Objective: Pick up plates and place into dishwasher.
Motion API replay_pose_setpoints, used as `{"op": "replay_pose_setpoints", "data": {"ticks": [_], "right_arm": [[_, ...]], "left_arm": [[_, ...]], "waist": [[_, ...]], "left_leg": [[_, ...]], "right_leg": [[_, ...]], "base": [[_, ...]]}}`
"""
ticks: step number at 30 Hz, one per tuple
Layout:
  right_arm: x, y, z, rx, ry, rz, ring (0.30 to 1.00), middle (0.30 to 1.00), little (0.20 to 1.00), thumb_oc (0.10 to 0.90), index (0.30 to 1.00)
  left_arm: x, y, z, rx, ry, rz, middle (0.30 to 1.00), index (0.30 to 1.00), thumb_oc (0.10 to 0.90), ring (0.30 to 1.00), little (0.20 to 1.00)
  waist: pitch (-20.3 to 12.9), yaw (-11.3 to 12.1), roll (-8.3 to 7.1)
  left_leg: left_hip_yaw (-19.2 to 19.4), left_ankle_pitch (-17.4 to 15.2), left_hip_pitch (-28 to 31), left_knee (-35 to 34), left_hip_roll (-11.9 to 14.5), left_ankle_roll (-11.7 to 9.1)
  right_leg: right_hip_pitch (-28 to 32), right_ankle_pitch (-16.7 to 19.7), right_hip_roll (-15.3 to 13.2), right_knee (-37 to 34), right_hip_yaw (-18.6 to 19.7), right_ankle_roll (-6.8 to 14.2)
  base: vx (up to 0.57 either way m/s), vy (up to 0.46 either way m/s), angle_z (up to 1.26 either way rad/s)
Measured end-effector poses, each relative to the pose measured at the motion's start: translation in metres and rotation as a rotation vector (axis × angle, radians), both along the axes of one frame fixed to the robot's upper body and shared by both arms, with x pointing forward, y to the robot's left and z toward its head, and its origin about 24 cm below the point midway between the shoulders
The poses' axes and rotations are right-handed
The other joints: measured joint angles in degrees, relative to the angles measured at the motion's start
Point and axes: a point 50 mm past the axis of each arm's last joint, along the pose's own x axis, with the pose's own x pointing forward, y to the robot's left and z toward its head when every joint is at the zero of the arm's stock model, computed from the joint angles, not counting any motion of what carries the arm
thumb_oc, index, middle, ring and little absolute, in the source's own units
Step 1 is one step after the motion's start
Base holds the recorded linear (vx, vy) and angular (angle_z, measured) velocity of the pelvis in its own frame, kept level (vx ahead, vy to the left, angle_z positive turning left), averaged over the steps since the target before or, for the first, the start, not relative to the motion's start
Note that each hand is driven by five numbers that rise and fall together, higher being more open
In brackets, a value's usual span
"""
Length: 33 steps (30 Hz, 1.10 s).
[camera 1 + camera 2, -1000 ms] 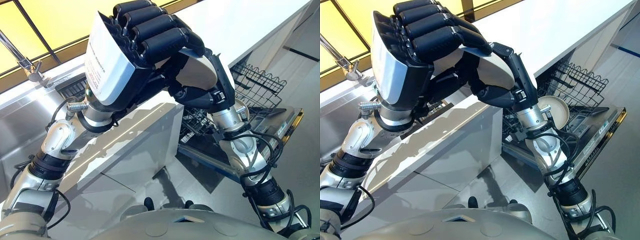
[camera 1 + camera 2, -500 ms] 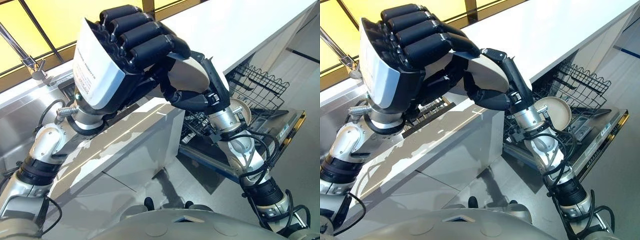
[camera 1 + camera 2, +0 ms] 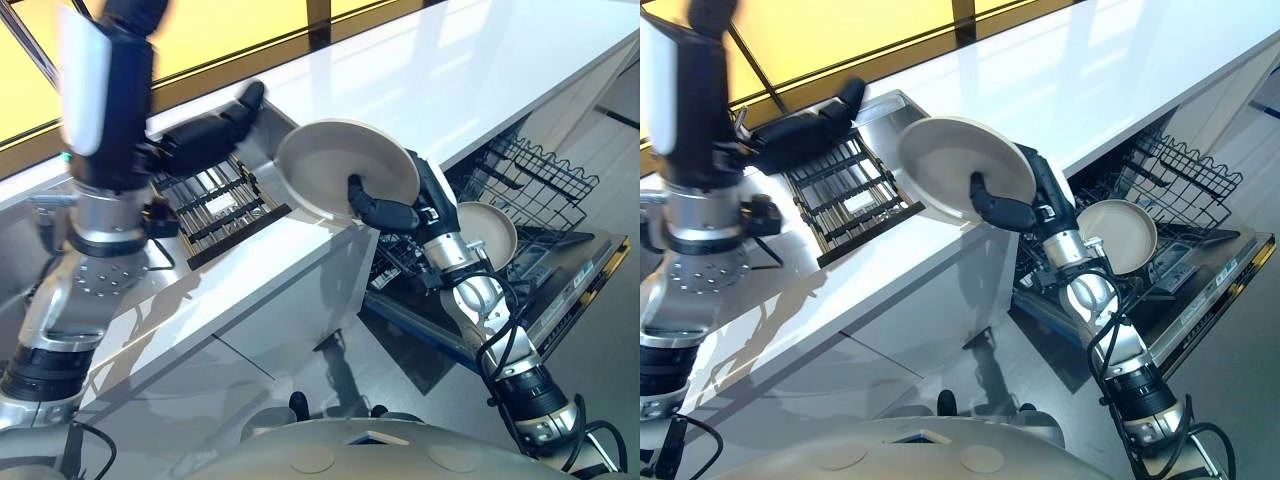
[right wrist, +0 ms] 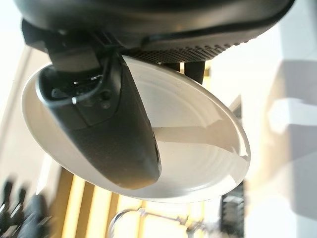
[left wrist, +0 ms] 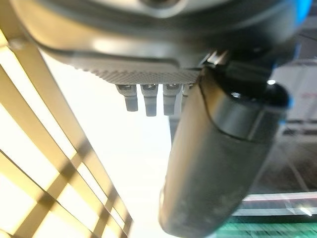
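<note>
Fingers and thumb of right hand (image 3: 385, 212) pinching round cream ceramic plate (image 3: 345, 167) above white counter (image 3: 470, 70) | left hand (image 3: 205, 135) swinging clear, fingers relaxed | carrying toward open dishwasher rack (image 3: 530, 180) holding 1 plate.

- The right hand (image 3: 385, 212) hid its fingers behind the held plate (image 3: 340, 165).
- The left hand (image 3: 205, 140) was blurred.
- The worktop (image 3: 480, 70) ran past the frame edge.

Silver-grey jointed arms are seen, each ended by a dark robot hand (image 3: 385, 212); the left robot hand (image 3: 205, 135) is equally black.
</note>
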Motion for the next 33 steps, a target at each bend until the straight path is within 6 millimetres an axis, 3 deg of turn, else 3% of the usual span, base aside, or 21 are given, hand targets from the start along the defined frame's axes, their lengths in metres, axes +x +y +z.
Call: {"op": "replay_pose_setpoints", "data": {"ticks": [9, 13, 19, 24, 33], "right_arm": [[-0.001, -0.021, 0.002, -0.024, -0.043, -0.183, 0.3, 0.3, 0.2, 0.1, 0.3], [-0.003, -0.065, 0.019, -0.016, -0.196, -0.51, 0.3, 0.3, 0.2, 0.1, 0.3], [-0.021, -0.138, 0.031, 0.008, -0.311, -0.979, 0.3, 0.3, 0.2, 0.1, 0.3], [-0.027, -0.16, 0.01, -0.034, -0.188, -1.104, 0.3, 0.3, 0.2, 0.1, 0.3], [-0.044, -0.177, -0.041, -0.15, 0.1, -1.125, 0.3, 0.3, 0.2, 0.1, 0.3]], "left_arm": [[0.008, 0.011, -0.019, -0.031, 0.182, 0.004, 0.9, 0.9, 0.8, 0.9, 0.9], [0.016, 0.029, -0.052, -0.122, 0.383, 0.06, 0.9, 0.9, 0.8, 0.9, 0.9], [0.02, 0.062, -0.109, -0.311, 0.699, 0.16, 0.9, 0.9, 0.8, 0.9, 0.9], [0.018, 0.07, -0.138, -0.422, 0.863, 0.142, 0.9, 0.9, 0.8, 0.9, 0.9], [0.01, 0.076, -0.161, -0.551, 0.977, 0.115, 0.9, 0.9, 0.8, 0.9, 0.9]], "waist": [[-0.2, 0.0, 1.48], [-0.5, 0.7, 2.39], [-0.4, 1.3, 2.24], [0.1, 0.9, 1.38], [0.6, 1.3, 0.83]], "left_leg": [[-1.0, 0.1, -0.3, -0.1, 0.0, -0.3], [-1.1, 0.1, -0.3, -0.1, 0.0, -0.3], [-1.3, 0.4, -0.3, -0.1, 0.0, 0.1], [-1.7, 0.5, -0.4, -0.1, 0.0, 0.0], [-2.2, 0.7, -0.4, -0.1, -0.1, 0.1]], "right_leg": [[0.1, -0.2, 0.0, 0.0, -0.2, 0.0], [0.1, -0.2, 0.1, 0.0, -0.4, 0.0], [0.2, -0.2, 0.2, 0.0, -0.6, 0.0], [0.4, -0.4, 0.2, 0.0, -1.2, 0.2], [0.6, -0.5, 0.1, 0.0, -1.6, 0.2]], "base": [[0.03, -0.014, 0.04], [0.05, -0.035, 0.03], [0.06, -0.045, 0.01], [0.06, -0.046, 0.04], [0.05, -0.021, 0.03]]}}
